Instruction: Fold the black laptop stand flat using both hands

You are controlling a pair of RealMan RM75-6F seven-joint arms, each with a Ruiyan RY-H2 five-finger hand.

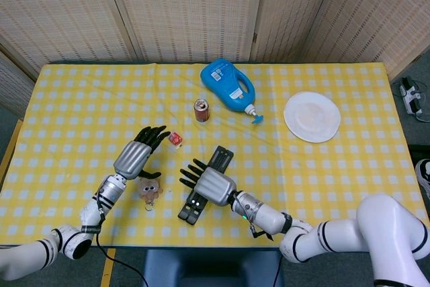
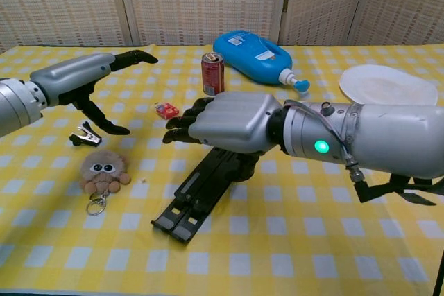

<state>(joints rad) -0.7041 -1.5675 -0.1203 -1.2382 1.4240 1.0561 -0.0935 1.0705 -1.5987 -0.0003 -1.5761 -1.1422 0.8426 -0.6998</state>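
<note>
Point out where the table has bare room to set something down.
Bare cloth: the far left corner beyond the left hand; the stretch right of the laptop stand, in front of the white plate. Crowded: the middle, with soda can, blue detergent bottle, small red item, plush keychain and right hand.

Matt black plastic on the laptop stand (image 2: 201, 192), ribbed along its length. Smooth brushed silver metal over the back of the right hand (image 2: 232, 123) and the left hand (image 2: 76, 74), with dull black fingers (image 2: 182, 124). Soft checked cloth, yellow and white, across the bench (image 1: 80, 92). Glossy blue plastic on the detergent bottle (image 1: 228, 85). Shiny red metal on the can (image 2: 213, 73). Fuzzy brown plush on the keyring toy (image 2: 103, 170). Smooth white plate (image 1: 312, 116), slightly glossy.
</note>
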